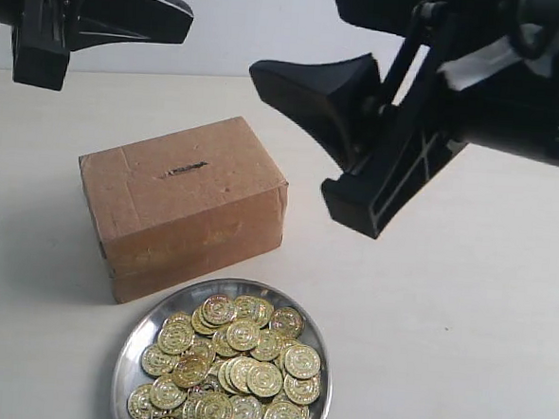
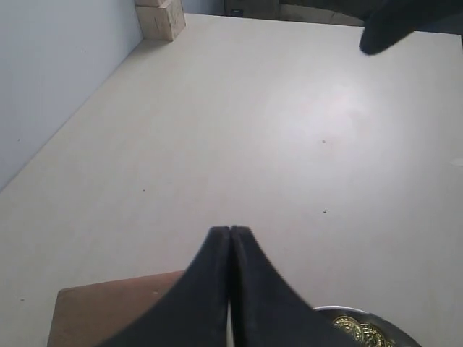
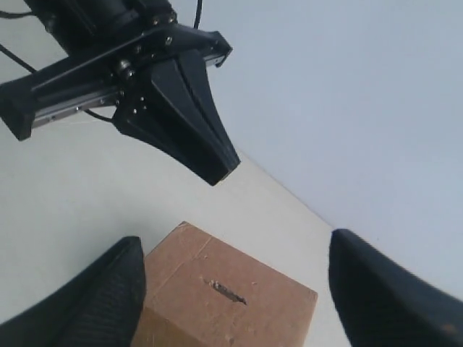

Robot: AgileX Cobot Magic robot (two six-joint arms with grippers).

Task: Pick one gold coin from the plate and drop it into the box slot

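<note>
The brown cardboard box (image 1: 180,203) stands left of centre with its dark slot (image 1: 186,170) on the top face. In front of it lies the silver plate (image 1: 129,347), heaped with gold coins (image 1: 237,364). High at the upper left, my left gripper (image 1: 185,16) is shut and empty, its tips (image 2: 229,231) above the box (image 2: 108,311). My right gripper (image 3: 236,242) is open and empty. It hovers right of the box (image 3: 239,318). One of its fingers (image 1: 305,97) shows in the exterior view.
Pale tabletop (image 1: 462,325) spreads around the box and plate. Wooden blocks (image 2: 163,16) sit at the table's far corner by the blue-grey wall. The left gripper (image 3: 221,166) hangs in the right wrist view above the box.
</note>
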